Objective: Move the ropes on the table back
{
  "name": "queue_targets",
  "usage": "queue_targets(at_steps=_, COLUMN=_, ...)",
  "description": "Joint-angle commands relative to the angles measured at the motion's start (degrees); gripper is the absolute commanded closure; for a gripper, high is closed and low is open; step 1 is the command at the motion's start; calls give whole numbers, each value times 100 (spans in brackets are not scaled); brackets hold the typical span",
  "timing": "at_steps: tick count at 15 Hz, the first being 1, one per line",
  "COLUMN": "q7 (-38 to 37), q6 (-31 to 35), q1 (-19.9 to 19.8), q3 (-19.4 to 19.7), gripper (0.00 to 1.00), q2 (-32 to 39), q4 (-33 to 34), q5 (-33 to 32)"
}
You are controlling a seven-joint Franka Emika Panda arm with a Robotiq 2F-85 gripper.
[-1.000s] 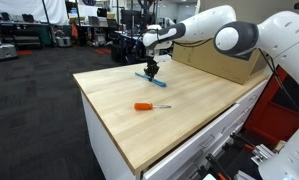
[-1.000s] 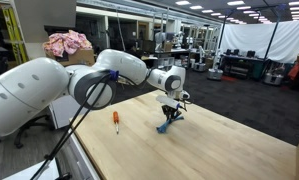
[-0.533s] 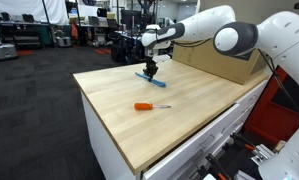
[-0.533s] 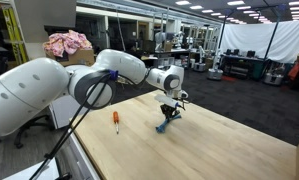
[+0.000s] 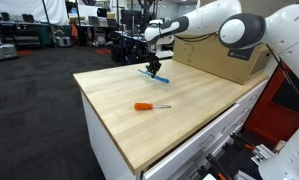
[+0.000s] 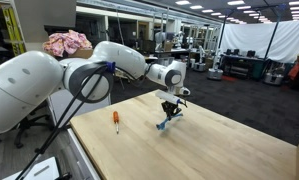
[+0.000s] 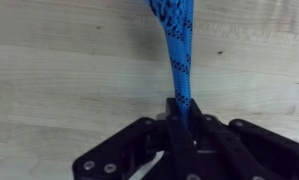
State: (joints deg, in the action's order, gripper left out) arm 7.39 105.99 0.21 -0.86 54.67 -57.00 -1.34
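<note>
**Gripper clamped on the blue ropes, far end of the table**

Containers first. There's exactly one, a cardboard box sitting at the back corner of the table. Its side faces the camera, so I can't tell what's in it, or whether it's even open. Nothing on the worktop sits inside anything.

Counts:
- 1 arm, 1 gripper
- 1 orange-handled screwdriver, lying flat near the middle of the wood top
- the ropes: honestly can't count them. In both exterior views they read as one small blue bundle. The wrist view shows braided blue strands side by side, running straight up out of the fingers.
- 1 pink cloth, bunched up off in the background and not on the table

Tool state: the fingers are pinched together on the ropes. The wrist view shows the strands going right between the black fingertips with no gap on either side.

Where the ropes are: toward the far side of the table, near the box and well apart from the screwdriver. They hang slanted below the gripper, and the lower end hangs just above the wood.
</note>
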Motion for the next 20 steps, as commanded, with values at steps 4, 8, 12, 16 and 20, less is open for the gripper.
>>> queue_targets(at_steps=4, q7=-98, q6=357, q1=-348, q3=57, gripper=97, q2=-1122, q4=-1921, q5=121)
queue_targets(at_steps=8, q7=-280, q6=918, q1=-553, q3=119, gripper=97, q2=-1595, q4=-2897, q5=256)
queue_targets(at_steps=12, q7=-708, q6=1660, q1=-774, q3=329, gripper=97, q2=-2150, q4=-3931, q5=505)
queue_targets(at_steps=16, q7=-1024, q6=2181, q1=-891, q3=587, gripper=97, q2=-2698, q4=-5025, q5=618)
queue_targets(at_steps=20, q7=-1343, q6=2564, q1=-1058, q3=710, gripper=97, q2=-3313, q4=-6145, q5=1263)
